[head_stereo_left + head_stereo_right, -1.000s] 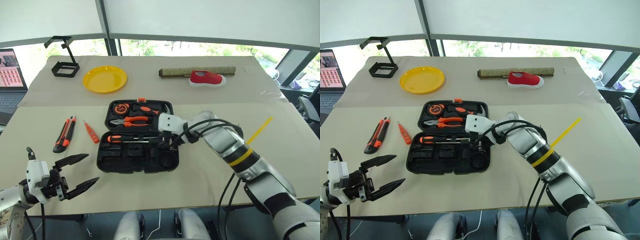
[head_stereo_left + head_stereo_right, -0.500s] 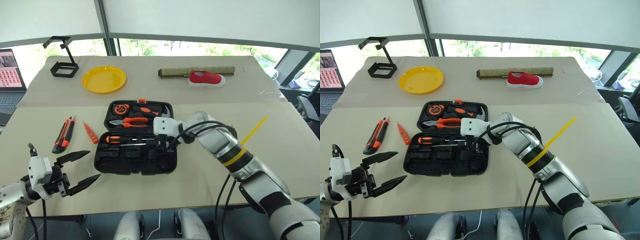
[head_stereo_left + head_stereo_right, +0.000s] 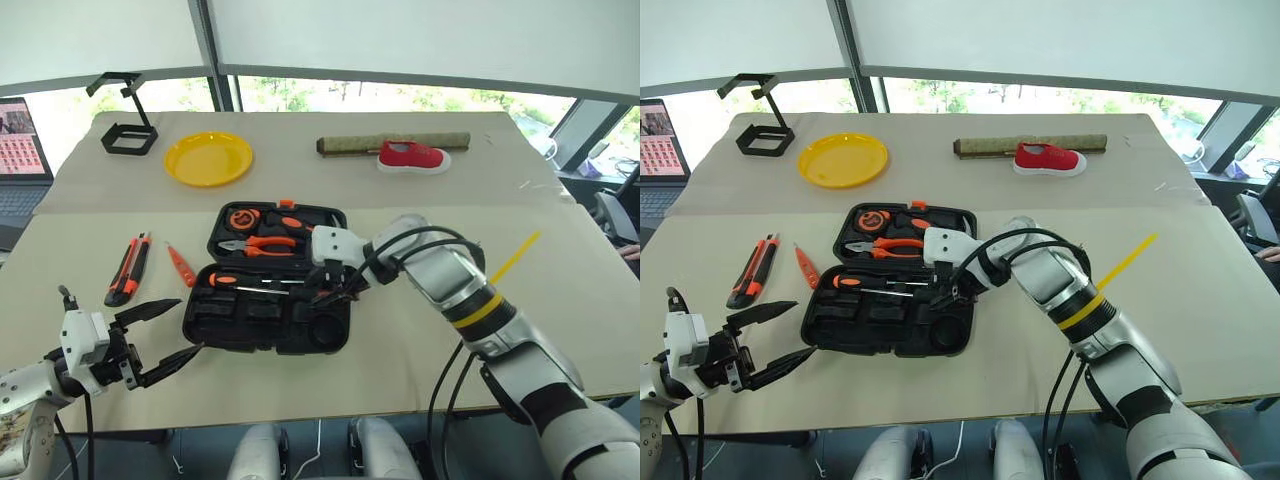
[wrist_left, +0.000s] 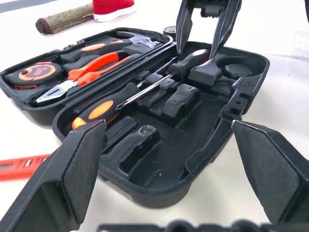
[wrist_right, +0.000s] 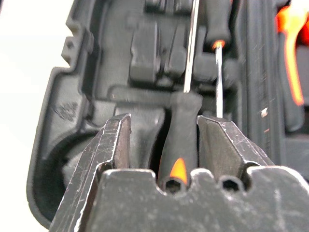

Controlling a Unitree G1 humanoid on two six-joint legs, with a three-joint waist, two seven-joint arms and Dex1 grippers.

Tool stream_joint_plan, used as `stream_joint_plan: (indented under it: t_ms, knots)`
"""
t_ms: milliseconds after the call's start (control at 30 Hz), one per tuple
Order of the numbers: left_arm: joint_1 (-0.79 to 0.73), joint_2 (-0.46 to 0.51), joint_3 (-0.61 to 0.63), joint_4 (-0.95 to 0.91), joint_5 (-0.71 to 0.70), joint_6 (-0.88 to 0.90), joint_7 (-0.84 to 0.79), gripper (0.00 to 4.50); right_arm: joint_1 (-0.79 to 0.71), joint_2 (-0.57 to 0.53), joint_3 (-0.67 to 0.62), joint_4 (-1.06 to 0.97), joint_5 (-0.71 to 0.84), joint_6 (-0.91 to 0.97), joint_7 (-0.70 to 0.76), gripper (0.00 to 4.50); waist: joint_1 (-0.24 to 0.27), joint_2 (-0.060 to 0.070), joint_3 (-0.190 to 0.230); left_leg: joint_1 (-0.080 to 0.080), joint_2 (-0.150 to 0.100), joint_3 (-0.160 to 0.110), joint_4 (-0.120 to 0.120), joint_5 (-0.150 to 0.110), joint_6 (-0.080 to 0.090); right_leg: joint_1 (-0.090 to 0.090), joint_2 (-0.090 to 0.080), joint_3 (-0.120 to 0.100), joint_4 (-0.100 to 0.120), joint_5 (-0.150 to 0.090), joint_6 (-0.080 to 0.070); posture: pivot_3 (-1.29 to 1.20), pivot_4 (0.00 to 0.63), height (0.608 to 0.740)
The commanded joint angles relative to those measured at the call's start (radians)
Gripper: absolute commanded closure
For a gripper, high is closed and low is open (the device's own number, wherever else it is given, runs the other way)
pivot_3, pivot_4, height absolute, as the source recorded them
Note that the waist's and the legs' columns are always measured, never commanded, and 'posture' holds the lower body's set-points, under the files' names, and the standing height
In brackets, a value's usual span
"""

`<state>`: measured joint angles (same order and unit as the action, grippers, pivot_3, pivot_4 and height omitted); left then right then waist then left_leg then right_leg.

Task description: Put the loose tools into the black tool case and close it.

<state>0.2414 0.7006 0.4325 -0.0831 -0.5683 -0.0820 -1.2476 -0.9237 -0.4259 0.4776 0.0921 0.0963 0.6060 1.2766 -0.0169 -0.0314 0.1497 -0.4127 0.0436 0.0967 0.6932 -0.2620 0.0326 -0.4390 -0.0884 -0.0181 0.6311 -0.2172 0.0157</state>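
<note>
The right gripper (image 5: 164, 145) sits over the black tool case (image 3: 268, 325), its parted fingers straddling a screwdriver (image 4: 159, 82) lying in its slot, likely just seated. Left gripper (image 3: 160, 335) gapes wide beside the case's near corner. Utility knife (image 3: 128, 268) waits beyond it. No readable writing.
</note>
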Motion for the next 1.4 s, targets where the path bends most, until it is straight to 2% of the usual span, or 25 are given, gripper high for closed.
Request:
stream_joint_plan:
  t_ms: [33, 67, 233, 267, 600, 933, 1067, 1167, 1267, 1333, 1400]
  knots:
    - [-0.011, 0.009, -0.005, -0.013, -0.001, 0.007, 0.009, 0.0, -0.001, 0.028, -0.077, -0.009, 0.05, -0.037, -0.027, 2.41, 0.001, 0.0, 0.0, 0.0, 0.0, 0.0, 0.0, 0.0, 0.0, 0.0, 0.0, 0.0, 0.0, 0.0, 0.0, 0.0, 0.15, 0.74]
    - [-0.013, 0.008, -0.009, -0.013, 0.001, 0.008, 0.011, 0.0, 0.019, 0.045, -0.076, 0.005, 0.044, -0.059, -0.05, 2.58, 0.001, 0.0, 0.0, 0.0, 0.0, 0.0, 0.0, 0.0, 0.0, 0.0, 0.0, 0.0, 0.0, 0.0, 0.0, 0.0, 0.15, 0.74]
    - [-0.019, 0.009, -0.018, -0.008, 0.005, 0.008, 0.011, 0.0, 0.083, 0.103, -0.071, 0.066, 0.022, -0.1, -0.122, 4.32, 0.0, 0.0, 0.0, 0.0, 0.0, 0.0, 0.0, 0.0, 0.0, 0.0, 0.0, 0.0, 0.0, 0.0, 0.0, 0.0, 0.15, 0.74]
    - [-0.02, 0.01, -0.018, -0.007, 0.005, 0.008, 0.01, 0.0, 0.091, 0.115, -0.078, 0.074, 0.027, -0.089, -0.136, 4.48, 0.0, 0.0, 0.0, 0.0, 0.0, 0.001, 0.0, 0.0, 0.0, 0.0, 0.0, 0.0, 0.0, 0.0, 0.0, 0.0, 0.15, 0.74]
    - [-0.021, 0.025, -0.006, -0.014, 0.003, 0.024, 0.013, 0.0, 0.138, 0.141, -0.021, 0.154, -0.038, -0.189, -0.167, 4.48, -0.001, 0.0, 0.0, 0.001, 0.0, 0.001, 0.0, 0.0, -0.001, 0.0, 0.0, 0.0, 0.001, 0.0, 0.0, 0.0, 0.15, 0.74]
    - [0.016, 0.026, 0.013, -0.045, 0.014, 0.044, 0.055, 0.0, 0.12, 0.171, 0.052, 0.2, -0.1, -0.18, -0.164, 4.48, -0.005, 0.0, -0.001, 0.007, 0.001, 0.001, -0.001, 0.0, -0.001, 0.004, 0.001, 0.001, 0.001, 0.0, -0.001, 0.0, 0.15, 0.74]
    - [0.044, 0.011, 0.026, -0.073, 0.012, 0.048, 0.098, 0.0, 0.118, 0.193, 0.015, 0.169, -0.082, -0.187, -0.181, 4.48, -0.01, 0.0, -0.001, 0.008, 0.002, 0.002, -0.001, 0.0, -0.002, 0.004, 0.003, 0.002, 0.001, -0.001, -0.002, 0.0, 0.15, 0.74]
    - [0.085, -0.011, 0.07, -0.109, 0.001, 0.079, 0.179, 0.0, 0.176, 0.196, -0.115, 0.059, 0.036, -0.221, -0.182, 4.48, -0.01, 0.0, -0.001, 0.007, 0.004, 0.002, -0.001, -0.001, -0.004, 0.004, 0.004, 0.002, 0.001, -0.001, -0.003, 0.0, 0.15, 0.74]
    - [0.121, -0.044, 0.134, -0.122, 0.022, 0.105, 0.294, 0.0, 0.265, 0.132, -0.189, -0.082, 0.113, -0.218, -0.142, 3.74, -0.004, 0.0, -0.001, 0.005, 0.004, 0.002, -0.001, -0.002, -0.005, 0.002, 0.004, 0.002, 0.001, -0.001, -0.003, 0.0, 0.15, 0.74]
    - [0.162, -0.063, 0.19, -0.148, 0.013, 0.184, 0.395, 0.0, 0.355, 0.099, -0.278, -0.193, 0.193, -0.231, -0.149, 3.07, 0.003, 0.0, -0.001, 0.004, 0.004, 0.001, -0.001, -0.003, -0.004, 0.002, 0.004, 0.002, 0.0, -0.001, -0.003, 0.0, 0.15, 0.74]
    - [0.201, -0.076, 0.225, -0.17, 0.0, 0.21, 0.423, 0.0, 0.43, 0.083, -0.352, -0.271, 0.26, -0.243, -0.165, 2.42, 0.004, -0.001, -0.002, 0.005, 0.004, 0.001, -0.001, -0.004, -0.004, 0.003, 0.004, 0.002, -0.001, -0.001, -0.003, 0.0, 0.15, 0.74]
